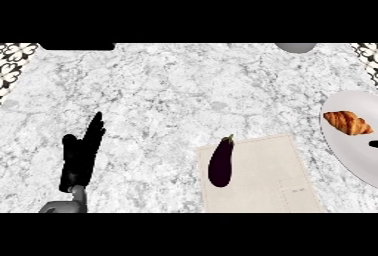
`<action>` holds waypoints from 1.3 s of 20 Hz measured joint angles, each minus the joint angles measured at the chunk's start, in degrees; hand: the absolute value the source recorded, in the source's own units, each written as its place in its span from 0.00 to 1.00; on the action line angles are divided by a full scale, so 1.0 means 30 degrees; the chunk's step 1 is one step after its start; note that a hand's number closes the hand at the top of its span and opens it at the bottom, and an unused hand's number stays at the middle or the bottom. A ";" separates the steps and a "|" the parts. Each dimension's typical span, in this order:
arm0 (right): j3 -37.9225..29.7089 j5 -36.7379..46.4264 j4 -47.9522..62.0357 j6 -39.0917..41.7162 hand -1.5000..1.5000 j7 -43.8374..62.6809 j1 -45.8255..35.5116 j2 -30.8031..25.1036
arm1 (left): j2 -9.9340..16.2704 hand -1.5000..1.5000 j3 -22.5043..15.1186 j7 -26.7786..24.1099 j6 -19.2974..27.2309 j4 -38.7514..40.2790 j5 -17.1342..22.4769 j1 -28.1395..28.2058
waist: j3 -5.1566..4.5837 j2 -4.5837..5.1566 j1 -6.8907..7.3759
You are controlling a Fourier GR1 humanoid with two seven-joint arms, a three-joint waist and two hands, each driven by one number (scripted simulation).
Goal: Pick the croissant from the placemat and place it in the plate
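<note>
While on the plate [354, 150], croissant [348, 122] far right of the straight-fingered, empty left hand [80, 157].

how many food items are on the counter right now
2. A croissant lies on the white plate at the right edge. An eggplant lies on the left edge of the beige placemat. The plate runs out of view, so more could be hidden.

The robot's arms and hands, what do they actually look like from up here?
Only the left hand shows well: plain matt black, slim, with long narrow fingers and a thumb, like a glove. It joins a smooth grey forearm, rounded like a tube, at the lower edge. No cables, markings or sleeves are visible. Of the right hand only a small black tip shows at the right edge.
</note>
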 measured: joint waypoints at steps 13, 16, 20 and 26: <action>-0.4514 -0.5492 0.3372 0.5123 0.00 -0.3499 0.0611 -0.1882 | 0.0026 0.50 0.0087 0.0042 -0.0177 -0.0212 0.0059 0.0128 | 0.0005 0.0029 0.0032; -0.4480 -0.5749 0.3707 0.5313 0.00 -0.3685 0.0650 -0.2120 | 0.0000 0.50 0.0115 0.0172 -0.0148 -0.0113 0.0004 -0.0102 | 0.0014 0.0040 0.0066; -0.4173 -0.5917 0.3714 0.5108 0.00 -0.4114 0.0726 -0.1841 | 0.0190 0.50 0.0431 0.0268 -0.0236 0.0063 0.0104 -0.0420 | 0.0003 0.0033 0.0075; -0.3726 -0.5963 0.4165 0.4262 0.00 -0.4808 0.0848 -0.1648 | 0.0014 0.50 0.0183 0.0199 -0.0254 -0.0156 -0.0096 -0.0074 | 0.0009 0.0050 0.0152</action>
